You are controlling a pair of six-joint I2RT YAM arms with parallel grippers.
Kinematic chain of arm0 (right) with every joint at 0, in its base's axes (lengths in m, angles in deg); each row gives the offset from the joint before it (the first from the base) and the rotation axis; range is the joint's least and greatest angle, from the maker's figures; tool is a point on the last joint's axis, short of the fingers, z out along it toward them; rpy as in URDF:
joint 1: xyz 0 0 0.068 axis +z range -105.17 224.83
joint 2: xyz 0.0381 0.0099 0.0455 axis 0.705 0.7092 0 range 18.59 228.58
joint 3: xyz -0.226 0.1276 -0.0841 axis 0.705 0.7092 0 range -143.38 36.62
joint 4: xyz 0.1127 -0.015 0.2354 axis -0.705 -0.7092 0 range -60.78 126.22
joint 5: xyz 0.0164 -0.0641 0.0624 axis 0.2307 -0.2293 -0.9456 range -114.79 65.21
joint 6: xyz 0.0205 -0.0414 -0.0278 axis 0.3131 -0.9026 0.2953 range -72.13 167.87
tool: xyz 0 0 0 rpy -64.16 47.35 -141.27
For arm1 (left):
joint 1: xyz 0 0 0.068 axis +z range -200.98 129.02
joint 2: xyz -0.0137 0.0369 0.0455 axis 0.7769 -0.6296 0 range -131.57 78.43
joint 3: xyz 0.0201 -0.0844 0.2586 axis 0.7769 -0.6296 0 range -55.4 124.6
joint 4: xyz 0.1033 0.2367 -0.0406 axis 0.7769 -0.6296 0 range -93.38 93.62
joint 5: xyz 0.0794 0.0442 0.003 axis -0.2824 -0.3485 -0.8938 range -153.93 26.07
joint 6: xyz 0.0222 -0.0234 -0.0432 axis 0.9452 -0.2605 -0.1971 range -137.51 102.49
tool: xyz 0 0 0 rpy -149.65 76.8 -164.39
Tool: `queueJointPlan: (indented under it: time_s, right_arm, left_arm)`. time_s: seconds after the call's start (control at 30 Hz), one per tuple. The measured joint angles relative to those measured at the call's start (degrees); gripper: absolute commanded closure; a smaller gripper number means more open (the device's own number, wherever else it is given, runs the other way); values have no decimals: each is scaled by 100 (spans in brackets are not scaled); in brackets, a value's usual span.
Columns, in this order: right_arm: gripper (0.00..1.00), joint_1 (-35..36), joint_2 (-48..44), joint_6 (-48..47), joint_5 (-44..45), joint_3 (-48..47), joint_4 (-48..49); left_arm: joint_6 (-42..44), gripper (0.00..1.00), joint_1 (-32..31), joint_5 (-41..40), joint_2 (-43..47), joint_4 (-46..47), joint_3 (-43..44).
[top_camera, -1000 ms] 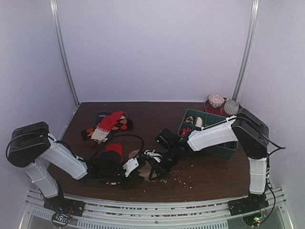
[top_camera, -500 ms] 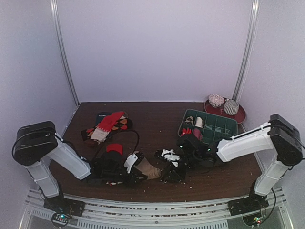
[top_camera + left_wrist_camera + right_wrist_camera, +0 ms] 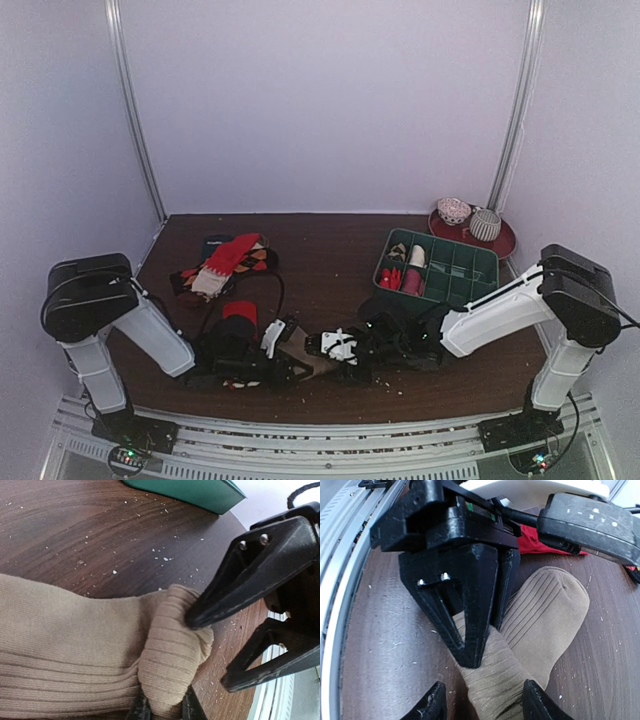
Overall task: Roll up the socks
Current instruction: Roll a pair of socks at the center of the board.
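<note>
Lying flat on the dark brown table [image 3: 330, 235], near its front edge, the tan sock [image 3: 75, 650] has one end folded into a small lump. The left gripper [image 3: 162, 711] is clamped on that lump, fingers pinched tight into the knit. The right gripper [image 3: 482, 707] has its jaws apart, straddling the same sock, and the left wrist view shows one fingertip touching the fold. The red sock [image 3: 240, 312] lies just behind the left gripper, partly hidden. White specks [image 3: 165, 558] are scattered over the wood around the socks. A pile of other socks [image 3: 225, 262] sits back-left. A green divided tray [image 3: 470, 252] sits back-right with small items in its left cells. A red plate [image 3: 503, 243] with two patterned round things is in the far right corner. Plain pale lilac walls [image 3: 320, 100] enclose three sides, with metal uprights [image 3: 135, 120] at the back corners. An aluminium rail [image 3: 320, 440] runs along the near edge.
</note>
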Motion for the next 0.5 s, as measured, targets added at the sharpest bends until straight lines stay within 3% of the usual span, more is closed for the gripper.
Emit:
queueJointPlan:
  time_s: [0.33,0.4,0.5]
  right_arm:
    - [49,-48,540,-396,83,-278,63]
    - [56,-59,625,-444,131,-323,74]
    - [78,-59,695,-531,149,-374,81]
  left_arm:
    - [-39,100,35,87,-107,251,-59]
    - [-39,100,37,92,-116,275,-63]
    - [-33,100,44,98,-120,284,-66]
